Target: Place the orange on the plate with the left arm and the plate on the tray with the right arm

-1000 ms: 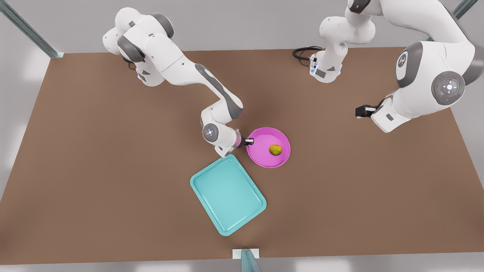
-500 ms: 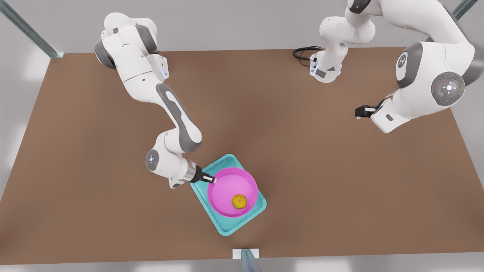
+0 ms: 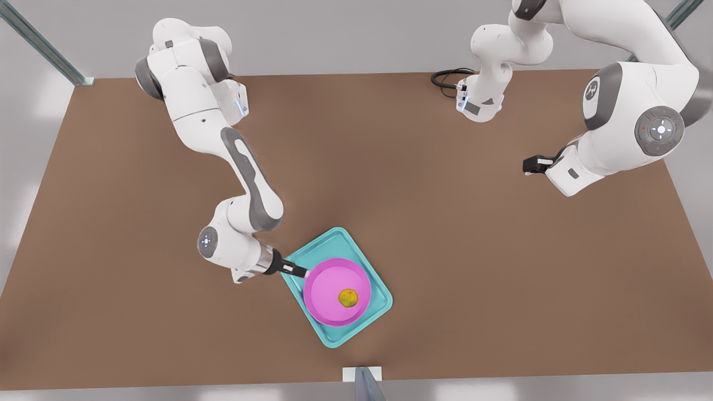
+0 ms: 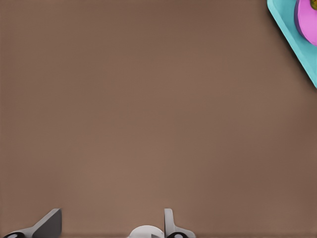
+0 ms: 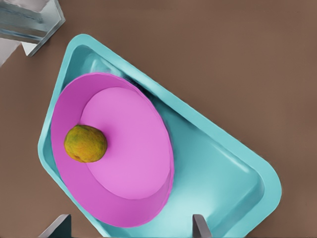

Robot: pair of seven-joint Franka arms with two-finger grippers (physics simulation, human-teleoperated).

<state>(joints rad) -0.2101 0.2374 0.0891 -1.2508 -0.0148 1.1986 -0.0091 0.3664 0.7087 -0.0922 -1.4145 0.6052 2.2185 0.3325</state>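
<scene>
The magenta plate [image 3: 328, 281] lies on the turquoise tray [image 3: 374, 283], toward its near end, with the orange [image 3: 348, 298] resting on it. In the right wrist view the orange [image 5: 85, 144] sits on the plate [image 5: 129, 148] inside the tray [image 5: 223, 173]. My right gripper [image 3: 298, 272], on the arm at the front view's left, is at the plate's rim. Its fingers [image 5: 199, 227] are spread, open, on either side of that rim. My left gripper [image 3: 530, 164] waits high at the front view's right, open [image 4: 109, 225] over bare table.
The brown table [image 3: 473, 267] stretches wide around the tray. A metal post [image 3: 365, 384] stands at the table's near edge just beyond the tray. A black cable [image 3: 445, 78] lies by the far arm base.
The right arm carried the plate with the orange from the table's middle onto the tray and lowered it. Its gripper has since drawn back slightly from the rim. The left arm stayed still.
</scene>
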